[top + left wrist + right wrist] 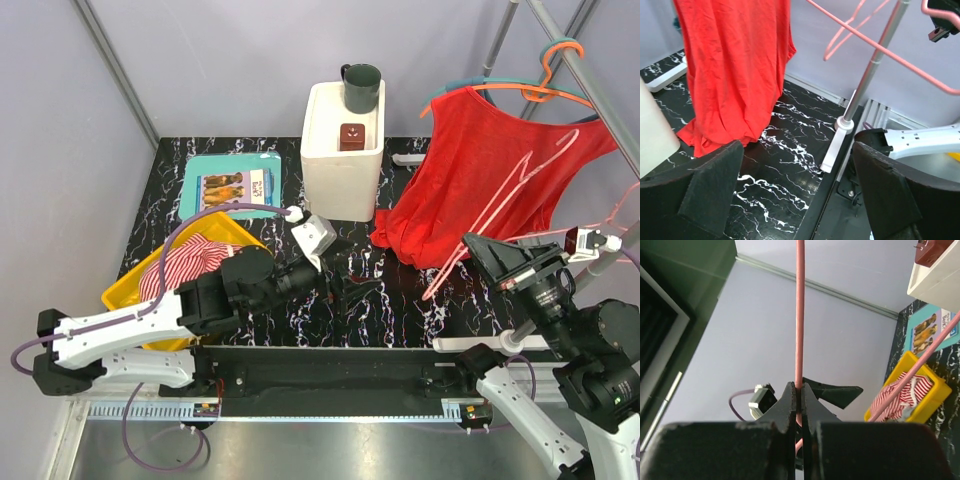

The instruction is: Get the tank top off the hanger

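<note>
Top (480,170): red, hanging at 1 o'clock, hem on table (400,322).
My right gripper (799,402): clamped tight on pink hanger (800,315) wire.
My left gripper (797,190): spread wide, holding nothing.

Setting: robot test cell in a lab. You are looking at plain grey panel walls (60,150) standing around a black marbled table (400,320). Aluminium struts (115,70) are framing the corners. Two arms (120,328) are sitting bolted to a base rail (320,370) at the near edge, with purple cable (230,206) looping loose. Staged props are lying about: tank top (480,170), yellow tray (120,293), white box (335,160).
</note>
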Available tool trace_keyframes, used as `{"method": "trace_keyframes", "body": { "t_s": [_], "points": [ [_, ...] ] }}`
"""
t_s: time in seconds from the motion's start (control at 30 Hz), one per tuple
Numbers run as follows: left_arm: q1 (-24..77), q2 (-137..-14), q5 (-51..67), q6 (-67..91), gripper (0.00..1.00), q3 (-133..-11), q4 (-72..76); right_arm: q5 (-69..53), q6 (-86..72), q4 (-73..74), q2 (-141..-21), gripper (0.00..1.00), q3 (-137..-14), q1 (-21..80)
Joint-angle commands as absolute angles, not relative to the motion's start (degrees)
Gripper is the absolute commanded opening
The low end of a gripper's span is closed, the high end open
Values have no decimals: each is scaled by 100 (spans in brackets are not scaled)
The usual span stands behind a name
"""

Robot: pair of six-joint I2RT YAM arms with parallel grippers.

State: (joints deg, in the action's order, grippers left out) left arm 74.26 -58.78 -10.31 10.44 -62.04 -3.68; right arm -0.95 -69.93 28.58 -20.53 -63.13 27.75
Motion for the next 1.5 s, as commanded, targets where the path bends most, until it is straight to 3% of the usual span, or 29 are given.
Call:
{"method": "trace_keyframes", "body": {
  "t_s": [0.0,0.47,0.77,1.03,1.47],
  "points": [
    [7462,-5608,-1476,967,99,-6250,-18,500,-7672,2409,-2565,0,-6662,2804],
    [7462,-4606,-2039,993,99,-5695,-220,1985,-7840,2645,-3760,0,-7778,2804],
    [7453,-4834,-1881,1072,99,-5757,-412,2538,-8340,2864,-4543,0,-8375,2804],
    [7462,-4913,-1855,1221,99,-5792,-492,3550,-8534,3454,-4755,0,-8973,2804],
    [7445,-4861,-1960,1854,99,-5871,-746,4008,-9246,4104,-5001,0,-9326,2812]
  ]
}}
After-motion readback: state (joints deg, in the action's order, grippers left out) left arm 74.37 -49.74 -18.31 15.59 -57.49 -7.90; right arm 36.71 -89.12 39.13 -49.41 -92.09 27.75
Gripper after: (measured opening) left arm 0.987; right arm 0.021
